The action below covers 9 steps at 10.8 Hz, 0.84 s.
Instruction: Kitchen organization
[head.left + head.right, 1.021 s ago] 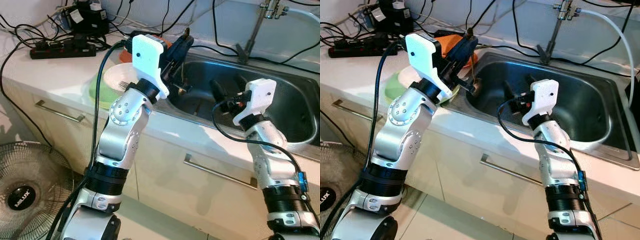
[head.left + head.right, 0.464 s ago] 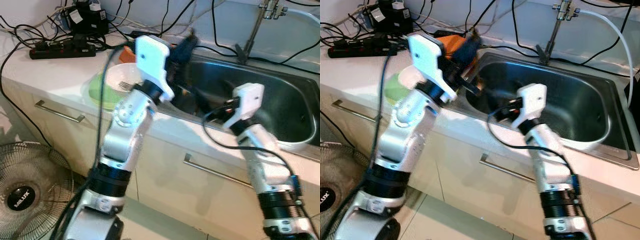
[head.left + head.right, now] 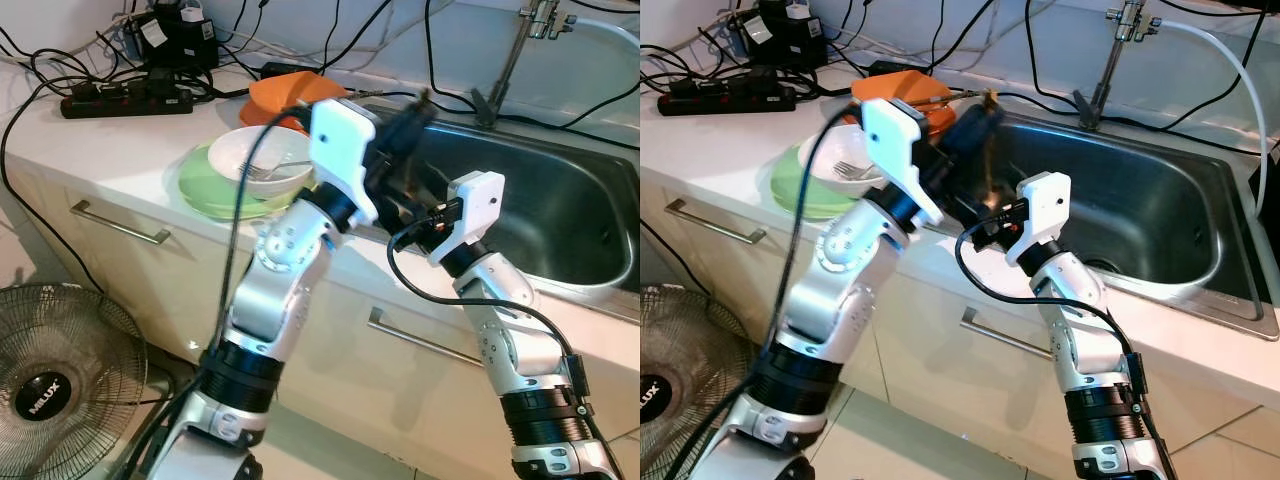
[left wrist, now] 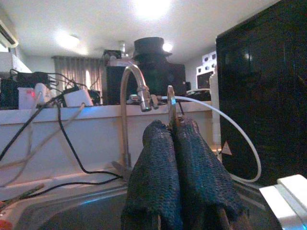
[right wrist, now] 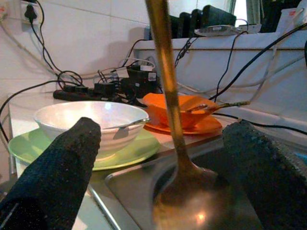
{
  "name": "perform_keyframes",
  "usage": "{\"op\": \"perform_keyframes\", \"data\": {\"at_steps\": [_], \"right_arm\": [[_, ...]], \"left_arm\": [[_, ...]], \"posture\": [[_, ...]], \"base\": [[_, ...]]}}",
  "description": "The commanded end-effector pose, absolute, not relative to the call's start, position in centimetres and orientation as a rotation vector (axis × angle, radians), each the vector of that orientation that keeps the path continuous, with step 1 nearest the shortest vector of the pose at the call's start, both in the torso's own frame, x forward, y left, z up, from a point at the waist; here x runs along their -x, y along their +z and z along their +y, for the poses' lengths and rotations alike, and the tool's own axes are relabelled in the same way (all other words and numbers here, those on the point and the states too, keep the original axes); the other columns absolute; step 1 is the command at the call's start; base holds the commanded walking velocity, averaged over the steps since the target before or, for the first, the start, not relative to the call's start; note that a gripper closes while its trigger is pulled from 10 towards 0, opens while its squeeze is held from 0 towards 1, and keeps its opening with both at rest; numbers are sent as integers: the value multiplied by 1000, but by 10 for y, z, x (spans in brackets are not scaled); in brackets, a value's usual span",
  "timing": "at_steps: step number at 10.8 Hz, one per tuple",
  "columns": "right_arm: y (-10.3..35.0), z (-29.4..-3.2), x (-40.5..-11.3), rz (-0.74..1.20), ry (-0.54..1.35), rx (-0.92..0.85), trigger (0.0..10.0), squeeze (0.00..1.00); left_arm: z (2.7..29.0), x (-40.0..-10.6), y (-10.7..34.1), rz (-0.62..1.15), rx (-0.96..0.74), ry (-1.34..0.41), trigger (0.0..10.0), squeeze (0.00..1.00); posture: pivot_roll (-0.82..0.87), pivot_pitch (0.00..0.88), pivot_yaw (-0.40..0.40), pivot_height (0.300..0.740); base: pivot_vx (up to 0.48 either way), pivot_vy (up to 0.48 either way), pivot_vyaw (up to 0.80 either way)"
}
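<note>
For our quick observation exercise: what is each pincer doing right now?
Left pincer: shut on the gold spoon, held upright over the sink.
Right pincer: open, fingers either side of the spoon, holding nothing.

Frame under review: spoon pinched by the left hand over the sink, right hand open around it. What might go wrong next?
1. The left hand pinches only the thin top of the spoon; it may swivel or slip into the sink.
2. The right hand is open around the spoon's bowl; closing off-centre could knock it loose.
3. Both arms crowd together near the white bowl, so a swing could clip it.
</note>
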State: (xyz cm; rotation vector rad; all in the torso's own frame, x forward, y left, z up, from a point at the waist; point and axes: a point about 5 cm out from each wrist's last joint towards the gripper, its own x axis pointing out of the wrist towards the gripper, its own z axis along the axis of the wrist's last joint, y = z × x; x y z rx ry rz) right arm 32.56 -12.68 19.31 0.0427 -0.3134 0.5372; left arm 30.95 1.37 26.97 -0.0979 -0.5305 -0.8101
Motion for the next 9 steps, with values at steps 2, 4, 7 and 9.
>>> {"op": "perform_keyframes", "data": {"at_steps": [2, 4, 7, 9], "right_arm": [[198, -128, -325, -330, 517, -56, 8000, 0], [199, -130, -326, -331, 500, -56, 0, 0], [200, -132, -328, -337, 477, -59, 0, 0], [199, -132, -329, -335, 470, -57, 0, 0]], "left_arm": [[12, -309, 266, -514, 88, -827, 10000, 0], [13, -309, 265, -513, 79, -818, 10000, 0], [15, -310, 264, -508, 73, -812, 10000, 0], [15, -310, 264, -507, 72, -814, 10000, 0]], "posture": [[41, 42, -19, 740], [44, 45, -20, 740], [47, 48, -20, 740], [50, 48, -21, 740]], "base": [[0, 0, 0], [0, 0, 0], [0, 0, 0], [0, 0, 0]]}}
